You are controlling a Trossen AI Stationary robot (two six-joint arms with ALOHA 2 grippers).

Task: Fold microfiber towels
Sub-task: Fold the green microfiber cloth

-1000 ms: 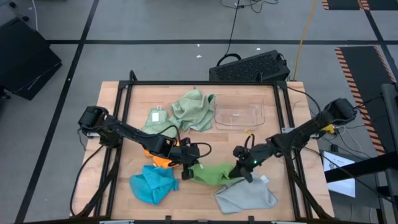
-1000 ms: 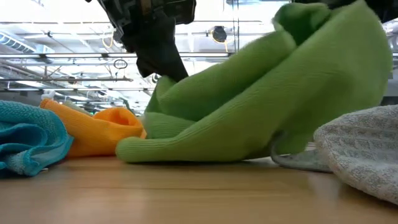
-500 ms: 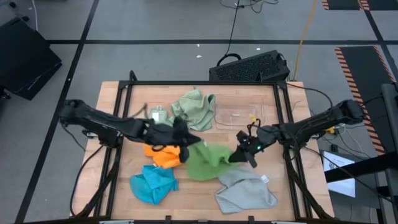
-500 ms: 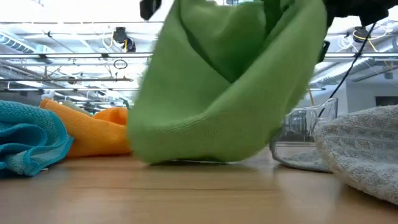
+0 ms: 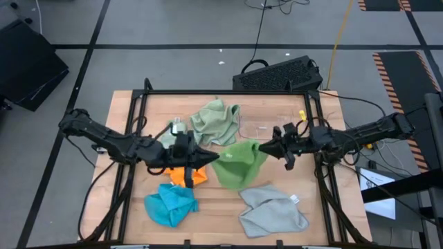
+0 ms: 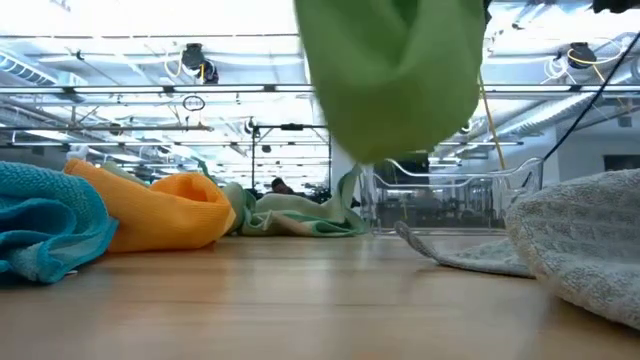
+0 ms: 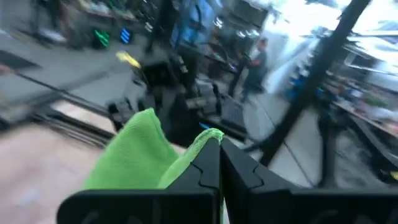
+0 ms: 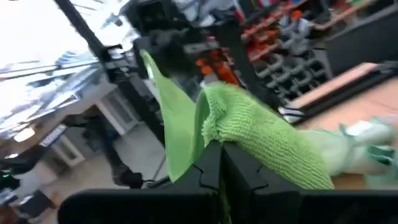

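While both end effectors were pinched tight on opposite edges of the bright green towel [image 5: 239, 163], the cloth hung between them, lifted clear of the bench [image 5: 214, 207] above its middle. The left end effector [image 5: 213, 158] gripped the towel's left edge with its fingers pressed together, its arm reaching in high from the bench's left side. The right end effector [image 5: 261, 148] clamped the right edge likewise, its arm stretched in from the right. Below lay the orange towel [image 5: 181, 175], the blue towel [image 5: 169, 203] and the grey towel [image 5: 273, 214]; a pale sage green towel [image 5: 216, 122] rested farther back, beside the clear tray [image 5: 266, 128].
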